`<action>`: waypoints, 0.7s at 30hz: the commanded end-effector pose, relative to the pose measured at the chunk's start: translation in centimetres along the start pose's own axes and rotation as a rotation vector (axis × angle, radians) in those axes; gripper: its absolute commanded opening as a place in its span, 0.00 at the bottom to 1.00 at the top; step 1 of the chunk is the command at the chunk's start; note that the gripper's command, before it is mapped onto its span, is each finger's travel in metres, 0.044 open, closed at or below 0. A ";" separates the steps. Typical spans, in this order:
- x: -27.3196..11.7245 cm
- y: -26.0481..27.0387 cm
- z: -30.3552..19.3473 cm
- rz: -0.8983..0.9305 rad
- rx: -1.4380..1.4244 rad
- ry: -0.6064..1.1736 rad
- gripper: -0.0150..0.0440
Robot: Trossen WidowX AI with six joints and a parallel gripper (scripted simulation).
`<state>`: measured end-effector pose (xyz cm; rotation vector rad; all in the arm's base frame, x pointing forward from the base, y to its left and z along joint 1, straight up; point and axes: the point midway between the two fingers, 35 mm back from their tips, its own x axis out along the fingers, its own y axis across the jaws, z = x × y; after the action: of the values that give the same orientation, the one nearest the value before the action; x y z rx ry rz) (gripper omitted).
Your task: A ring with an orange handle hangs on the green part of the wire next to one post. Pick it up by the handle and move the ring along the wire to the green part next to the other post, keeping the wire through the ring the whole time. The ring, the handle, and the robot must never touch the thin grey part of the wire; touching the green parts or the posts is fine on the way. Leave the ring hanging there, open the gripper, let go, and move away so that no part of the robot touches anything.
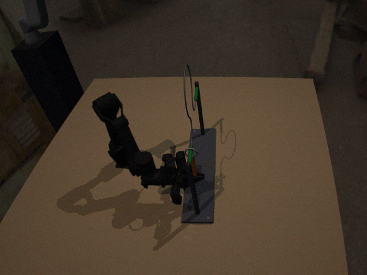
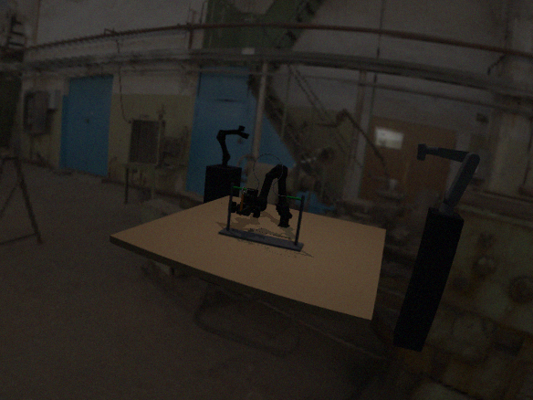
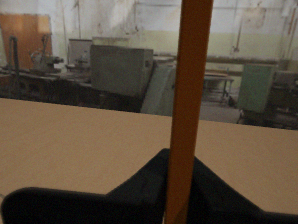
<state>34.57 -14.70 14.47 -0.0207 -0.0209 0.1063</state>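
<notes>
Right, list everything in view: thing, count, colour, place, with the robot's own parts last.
Table: one, tan, under everything.
Base plate: one, grey, mid-table.
Posts: two, dark; near post and far post, at opposite ends of the plate.
Wire: one, thin grey with a loop, green near each post.
Ring: one, pale, around the near green part.
Handle: one, orange, below the ring.
Black pedestals: two, off the table.
Arm: one, black, table's left side in the top view.
Gripper: one, black, shut on the handle.
</notes>
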 end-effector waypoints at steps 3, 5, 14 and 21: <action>0.0 0.0 0.1 0.000 -0.001 0.000 0.00; 0.0 0.0 0.3 0.000 0.001 0.000 0.00; 0.0 -0.1 0.9 -0.001 0.005 0.000 0.00; 0.0 -0.1 0.9 -0.001 0.005 0.000 0.00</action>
<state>34.59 -14.80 15.25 -0.0164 -0.0185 0.1045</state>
